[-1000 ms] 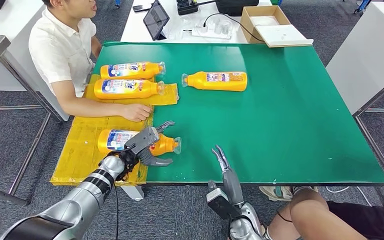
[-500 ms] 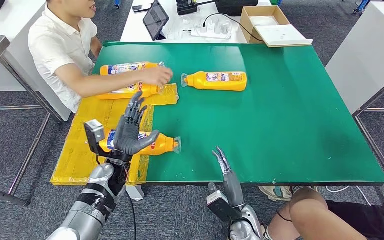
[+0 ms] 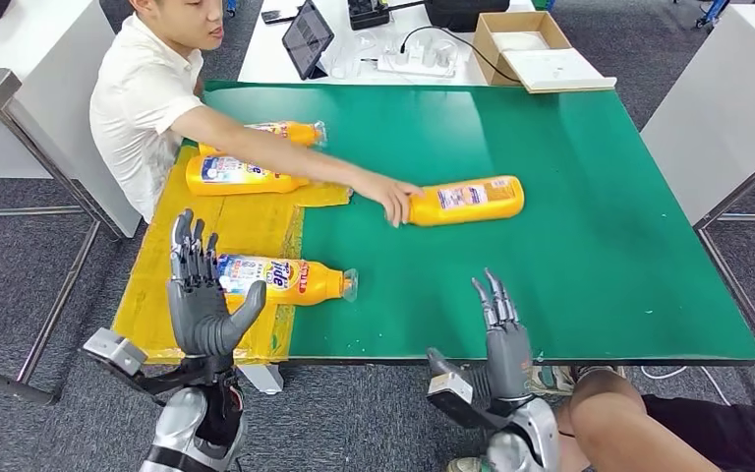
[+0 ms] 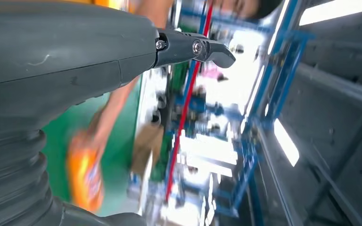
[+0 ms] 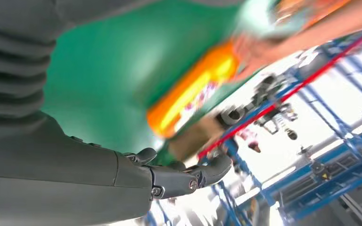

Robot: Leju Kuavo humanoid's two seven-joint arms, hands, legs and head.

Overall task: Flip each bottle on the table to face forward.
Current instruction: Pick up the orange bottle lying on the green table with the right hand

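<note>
While your left hand (image 3: 202,305) stands empty at the lower left of the head view, fingers spread and pointing up, the nearest bottle (image 3: 280,279) lies just right of it, half on the yellow sheet (image 3: 167,265). Your right hand (image 3: 503,339), lower centre, is likewise splayed and holds nothing. A person's hand (image 3: 393,197) touches another bottle (image 3: 467,200) at mid-frame on the green table (image 3: 600,226); two more lie at upper left. Both wrist views blur badly: you see an orange bottle (image 4: 86,176) over green.
</note>
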